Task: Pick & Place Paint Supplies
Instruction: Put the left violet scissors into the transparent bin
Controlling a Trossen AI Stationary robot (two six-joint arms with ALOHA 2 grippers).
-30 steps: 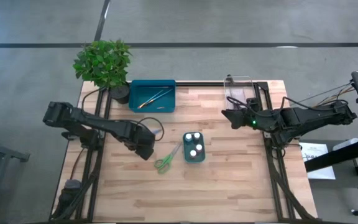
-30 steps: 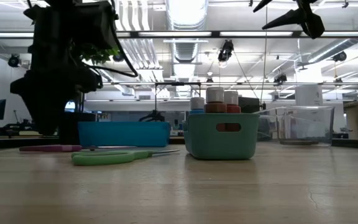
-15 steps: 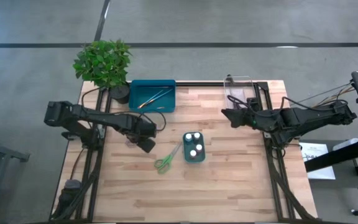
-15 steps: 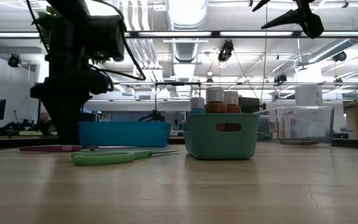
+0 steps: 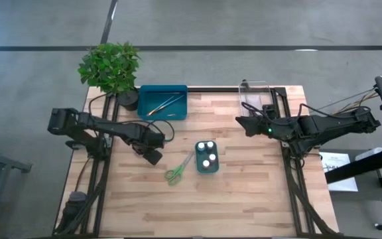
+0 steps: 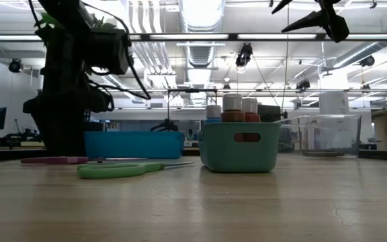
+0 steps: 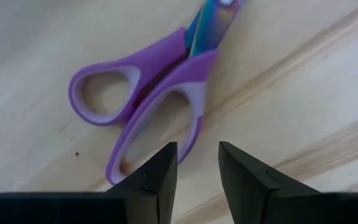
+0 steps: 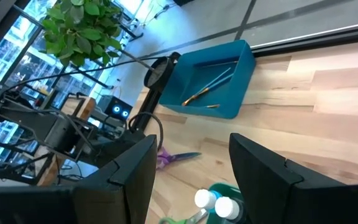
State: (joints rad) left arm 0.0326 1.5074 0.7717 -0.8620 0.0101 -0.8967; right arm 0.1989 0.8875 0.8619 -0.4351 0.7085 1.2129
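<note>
Purple scissors (image 7: 148,106) lie flat on the wooden table, left of middle. My left gripper (image 7: 197,168) points down just over their handle end, open, with nothing between its fingers; in the high view it (image 5: 152,157) hides them. Green scissors (image 5: 176,172) lie flat beside a small teal bin (image 5: 198,166) that holds four white-capped pots (image 5: 207,154). Thin brushes (image 5: 163,104) lie in a teal tray (image 5: 178,113) at the far edge. My right gripper (image 8: 191,180) hangs high over the table's right side (image 5: 242,121), open and empty.
A potted plant (image 5: 111,66) stands at the far left corner beside the teal tray. A clear plastic tray (image 5: 256,93) sits at the far right. Bare wood spreads across the near half of the table (image 5: 197,212).
My left gripper has moved a little toward the table's far edge, coming over the purple scissors, and its wrist has rolled slightly. It stays open.
</note>
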